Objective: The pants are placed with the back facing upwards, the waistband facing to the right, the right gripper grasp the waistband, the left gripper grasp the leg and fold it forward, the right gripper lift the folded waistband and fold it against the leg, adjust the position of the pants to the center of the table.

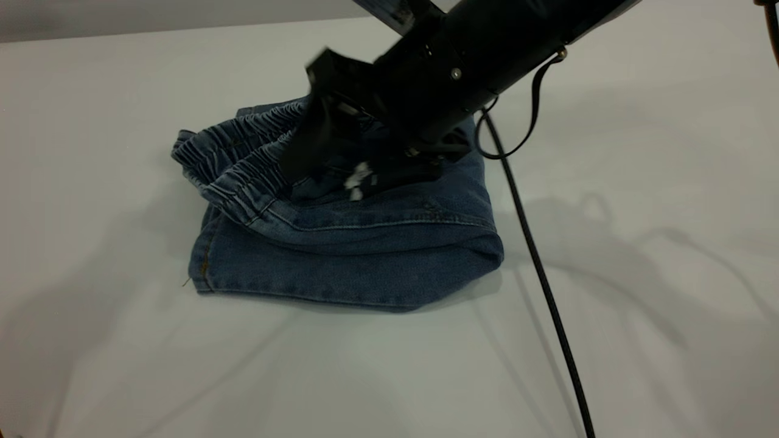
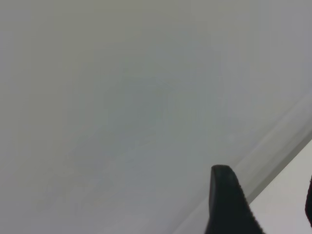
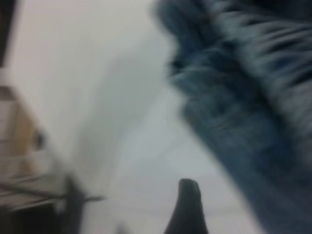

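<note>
The blue denim pants point(image 1: 365, 255) lie folded in a compact stack on the white table point(image 1: 639, 340), a little left of middle. Their gathered elastic waistband point(image 1: 243, 161) lies on top at the stack's left end, and the fold edge point(image 1: 490, 243) is at the right. My right gripper point(image 1: 325, 173) hovers over the top layer just right of the waistband, open, with no cloth between its fingers. In the right wrist view one dark finger point(image 3: 187, 209) shows beside the denim point(image 3: 243, 97). My left gripper point(image 2: 268, 209) is open over bare table, away from the pants.
The right arm's black cable point(image 1: 535, 255) runs across the table from the arm down to the front edge, right of the pants. The table's edge point(image 2: 273, 146) passes close to the left gripper. Wooden furniture point(image 3: 19, 131) stands beyond the table.
</note>
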Robot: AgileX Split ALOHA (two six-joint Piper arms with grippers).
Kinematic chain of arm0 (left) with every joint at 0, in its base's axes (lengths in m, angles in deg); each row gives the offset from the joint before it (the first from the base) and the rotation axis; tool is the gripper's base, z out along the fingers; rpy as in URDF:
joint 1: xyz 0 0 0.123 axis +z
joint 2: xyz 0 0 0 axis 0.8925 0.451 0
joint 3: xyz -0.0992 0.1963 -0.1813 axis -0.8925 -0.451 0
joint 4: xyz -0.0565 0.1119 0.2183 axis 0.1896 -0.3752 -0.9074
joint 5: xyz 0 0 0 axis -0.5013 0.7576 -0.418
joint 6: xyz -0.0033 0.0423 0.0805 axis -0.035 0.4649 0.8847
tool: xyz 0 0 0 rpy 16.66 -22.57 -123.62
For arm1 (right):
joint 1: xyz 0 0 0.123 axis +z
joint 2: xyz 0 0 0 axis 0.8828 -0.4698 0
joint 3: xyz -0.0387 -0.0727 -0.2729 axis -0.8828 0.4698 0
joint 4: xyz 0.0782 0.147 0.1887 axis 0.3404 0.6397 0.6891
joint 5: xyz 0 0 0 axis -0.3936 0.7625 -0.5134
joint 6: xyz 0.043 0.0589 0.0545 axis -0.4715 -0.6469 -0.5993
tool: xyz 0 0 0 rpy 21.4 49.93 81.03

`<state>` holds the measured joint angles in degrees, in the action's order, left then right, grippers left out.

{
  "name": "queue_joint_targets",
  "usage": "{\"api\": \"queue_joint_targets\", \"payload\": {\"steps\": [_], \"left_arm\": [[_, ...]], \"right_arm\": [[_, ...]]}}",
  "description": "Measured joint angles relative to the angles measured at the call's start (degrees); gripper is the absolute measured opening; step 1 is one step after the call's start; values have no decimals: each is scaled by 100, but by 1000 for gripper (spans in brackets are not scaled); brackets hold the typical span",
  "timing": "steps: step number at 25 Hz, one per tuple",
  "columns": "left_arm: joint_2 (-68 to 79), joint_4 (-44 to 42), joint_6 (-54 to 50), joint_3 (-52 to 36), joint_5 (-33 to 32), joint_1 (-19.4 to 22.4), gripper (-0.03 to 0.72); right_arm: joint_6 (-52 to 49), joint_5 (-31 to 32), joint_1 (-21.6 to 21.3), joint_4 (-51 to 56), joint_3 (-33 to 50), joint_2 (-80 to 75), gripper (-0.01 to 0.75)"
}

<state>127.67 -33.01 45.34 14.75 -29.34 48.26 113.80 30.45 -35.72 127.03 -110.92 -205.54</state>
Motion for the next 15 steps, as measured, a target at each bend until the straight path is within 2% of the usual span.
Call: {"api": "queue_joint_targets", "payload": {"steps": [3,5,12,15], "left_arm": [[0,0,0,0,-5,0,361],[0,0,0,0,-5,0,360],[5,0,11,0,-30,0,360],[5,0,6,0,-30,0,360]], "right_arm": [[114,-405,0,28,-112,0,513],[167,-455,0,292,-280,-5,513],[770,-202,6,1042,-1028,-10,513],[820,-27,6,1053,-1059,-17,513]]}}
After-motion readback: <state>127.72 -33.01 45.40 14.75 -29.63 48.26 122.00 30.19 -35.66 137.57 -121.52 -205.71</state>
